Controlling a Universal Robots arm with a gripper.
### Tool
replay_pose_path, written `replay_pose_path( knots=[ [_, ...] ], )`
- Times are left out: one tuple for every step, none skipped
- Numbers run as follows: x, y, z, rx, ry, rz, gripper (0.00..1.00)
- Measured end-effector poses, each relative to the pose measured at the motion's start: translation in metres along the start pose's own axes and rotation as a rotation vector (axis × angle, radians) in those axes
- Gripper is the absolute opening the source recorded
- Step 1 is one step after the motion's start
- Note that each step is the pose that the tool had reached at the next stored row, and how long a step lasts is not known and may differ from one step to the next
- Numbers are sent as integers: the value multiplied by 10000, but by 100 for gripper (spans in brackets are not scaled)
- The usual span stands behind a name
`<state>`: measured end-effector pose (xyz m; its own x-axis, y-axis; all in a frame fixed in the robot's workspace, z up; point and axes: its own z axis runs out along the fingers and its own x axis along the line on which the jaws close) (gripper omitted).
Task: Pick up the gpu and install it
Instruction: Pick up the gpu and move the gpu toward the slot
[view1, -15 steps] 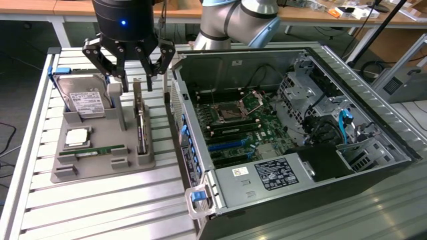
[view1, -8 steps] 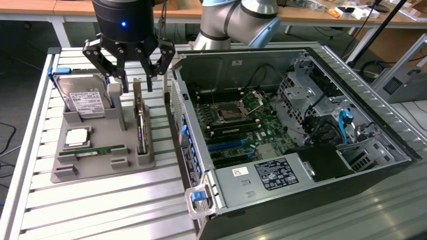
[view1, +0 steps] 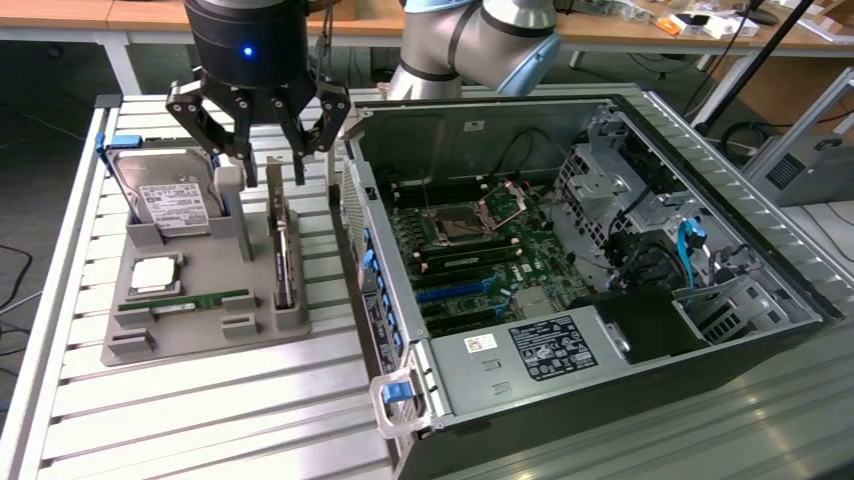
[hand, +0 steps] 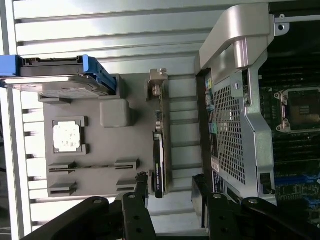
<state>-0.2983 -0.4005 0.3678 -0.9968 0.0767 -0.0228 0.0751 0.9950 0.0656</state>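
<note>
My claw (view1: 267, 160) part open, empty, hovering over graphics card (view1: 280, 250) standing on edge in grey tray (view1: 214, 325); computer case (view1: 467, 125) at tray's 3 o'clock.

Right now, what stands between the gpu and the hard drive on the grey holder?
A grey upright block of the holder stands between the hard drive and the gpu. The exterior view shows it.
</note>
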Motion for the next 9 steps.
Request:
replay_pose_path(
  knots=[
    [0, 0, 2, -4, 0, 0, 48],
    [0, -1, 4, -7, 0, 0, 48],
    [0, -1, 6, -10, 1, 0, 48],
    [0, -1, 9, -14, 1, 0, 48],
    [0, -2, 11, -17, 1, 0, 48],
    [0, -2, 12, -20, 2, 0, 48],
    [0, -2, 15, -23, 2, 1, 48],
    [0, -3, 17, -26, 1, 1, 48],
    [0, -3, 19, -29, 2, 1, 48]
  ],
)
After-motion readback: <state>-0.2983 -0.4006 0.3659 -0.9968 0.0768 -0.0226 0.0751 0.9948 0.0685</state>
